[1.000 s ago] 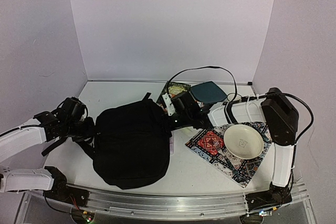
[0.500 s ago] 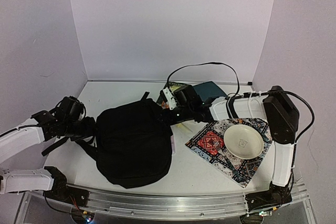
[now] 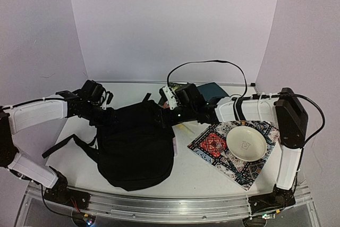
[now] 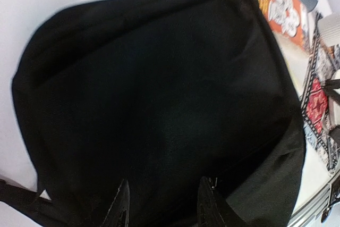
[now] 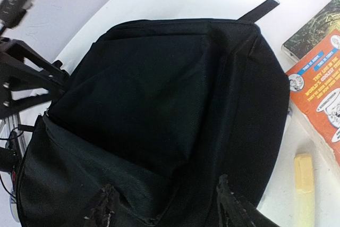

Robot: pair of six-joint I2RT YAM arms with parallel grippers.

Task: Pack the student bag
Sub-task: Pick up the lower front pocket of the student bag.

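The student bag (image 3: pixel 133 147) is a large black fabric backpack lying flat left of centre, its shoulder straps (image 3: pixel 69 143) trailing off its left side. My left gripper (image 3: pixel 106 116) hovers at its back left corner. In the left wrist view the fingers (image 4: pixel 123 206) stand apart over the bag's black fabric (image 4: pixel 159 94), and the gripper (image 4: pixel 166 203) is open with nothing between them. My right gripper (image 3: pixel 162 118) is at the bag's back right corner. It is open too (image 5: pixel 167 203), its fingertips (image 5: pixel 228 200) over the fabric (image 5: pixel 159 94).
A white bowl (image 3: pixel 246 143) sits on a patterned cloth (image 3: pixel 212 147) to the right. Behind the bag lie an orange book (image 5: pixel 324 94), a green book (image 5: pixel 313 30), a teal pouch (image 3: pixel 212 91) and a small yellow bar (image 5: pixel 303 174). A black cable (image 3: pixel 207 65) arcs over the right arm.
Both grippers were shut and have opened. The left arm swung from the bag's left side up to its back left corner. The right gripper shifted slightly left along the bag's back edge.
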